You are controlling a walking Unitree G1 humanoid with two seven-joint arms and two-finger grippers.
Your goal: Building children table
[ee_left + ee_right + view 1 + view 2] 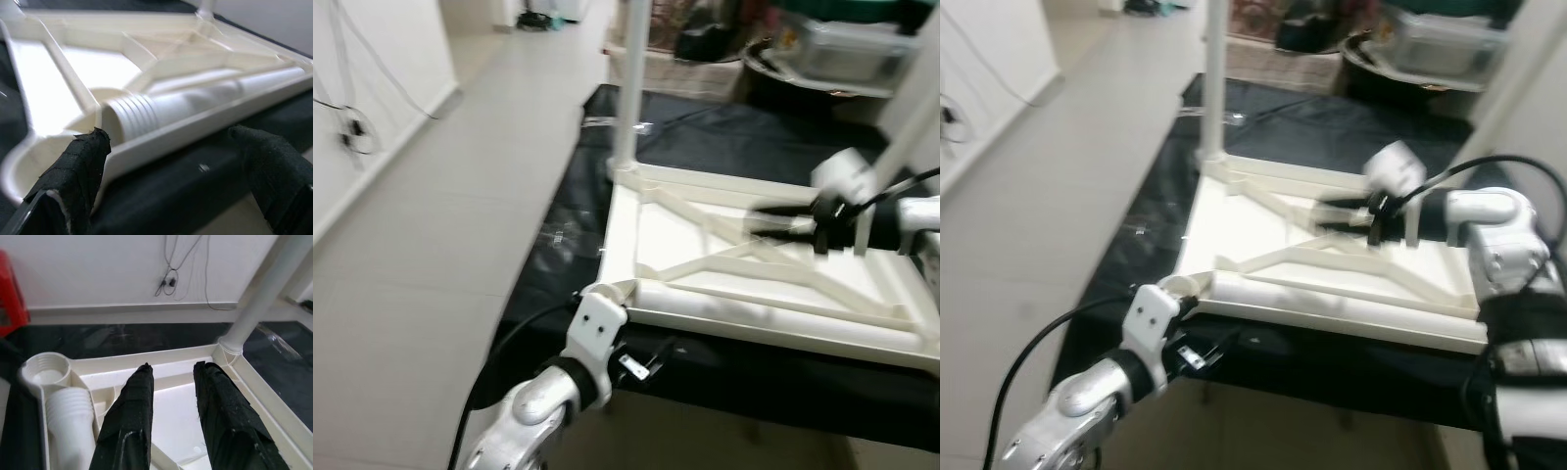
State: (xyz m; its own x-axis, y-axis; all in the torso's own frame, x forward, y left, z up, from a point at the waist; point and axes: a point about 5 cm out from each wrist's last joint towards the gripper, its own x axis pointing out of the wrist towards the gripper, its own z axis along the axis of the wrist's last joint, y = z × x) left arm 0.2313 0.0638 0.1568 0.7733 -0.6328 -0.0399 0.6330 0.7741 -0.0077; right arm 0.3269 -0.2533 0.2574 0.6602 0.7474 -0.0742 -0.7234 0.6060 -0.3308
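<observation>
The white plastic table top (666, 235) lies upside down on a black cloth. One white leg (631, 78) stands screwed into its far left corner. A second, loose leg (773, 313) lies along the near rim, its threaded end (132, 117) beside the near left corner socket (46, 369). My left gripper (168, 142) is open at that near left corner, its fingers spread either side of the rim and the threaded end. My right gripper (174, 368) hovers over the middle ribs of the top, fingers a little apart with nothing between them.
The black cloth (724, 137) covers a low surface under the table top. Pale floor (440, 225) runs along the left, beside a white wall with hanging cables (352, 137). A plastic bin (852, 49) and clutter stand at the back right. A red object (10, 289) sits by the wall.
</observation>
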